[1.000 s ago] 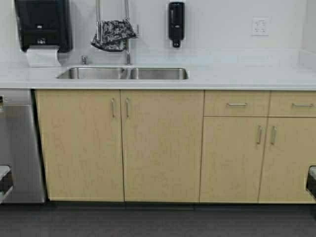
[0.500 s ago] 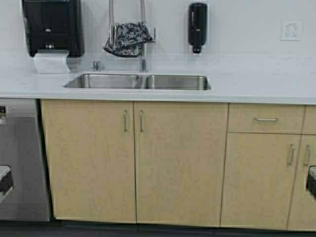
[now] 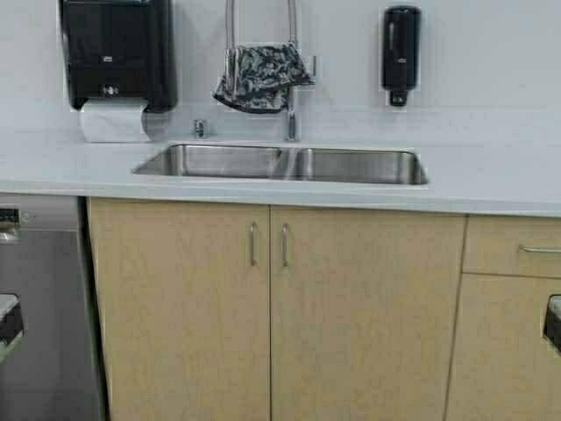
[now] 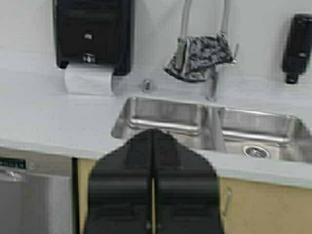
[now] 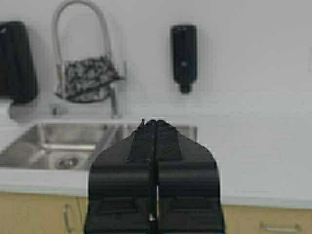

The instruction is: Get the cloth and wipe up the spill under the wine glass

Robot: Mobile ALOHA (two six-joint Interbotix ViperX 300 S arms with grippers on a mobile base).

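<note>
The cloth, dark grey with a white pattern, hangs over the arched faucet behind the sink. It also shows in the left wrist view and the right wrist view. The wine glass and the spill are out of view. My left gripper is shut and empty, held in front of the counter edge, well short of the cloth. My right gripper is shut and empty, also in front of the counter. In the high view only bits of the arms show at the left and right edges.
A double steel sink is set in the white counter. A black paper towel dispenser and a black soap dispenser hang on the wall. Wooden cabinet doors stand below, with a steel dishwasher at the left.
The robot has driven closer to the counter. The sink, faucet and cloth now look larger and sit further right and lower in the high view. Both arms stay parked.
</note>
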